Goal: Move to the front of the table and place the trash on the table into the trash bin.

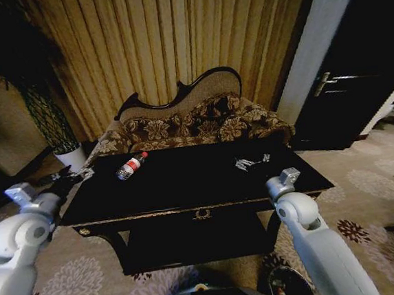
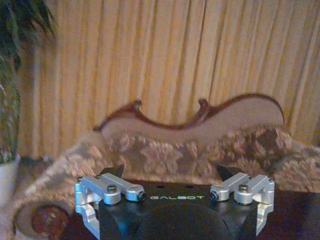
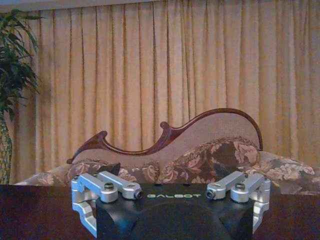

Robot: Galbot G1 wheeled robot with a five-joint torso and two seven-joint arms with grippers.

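The table (image 1: 186,183) spreads black and glossy across the middle of the head view, its gold-trimmed front edge facing the robot and its lower shelf lost in shadow. Behind it stands the patterned sofa (image 1: 195,123) against tall gold curtains (image 1: 167,40). Its dark top makes small litter hard to read: the clear bottle (image 1: 131,166) with its red cap lies on its side toward the far left part of the top, and the pale shape toward the right is the right gripper's own silver fingers. At the bottom edge of the head view, beside the right arm, a dark round rim (image 1: 290,283) is cut off and too dim to identify.

The left gripper (image 2: 170,176) is held at the table's left end, fingers spread wide apart and holding nothing; the bottle lies well to its right. The right gripper (image 3: 169,171) hovers over the right part of the tabletop, likewise spread and empty.
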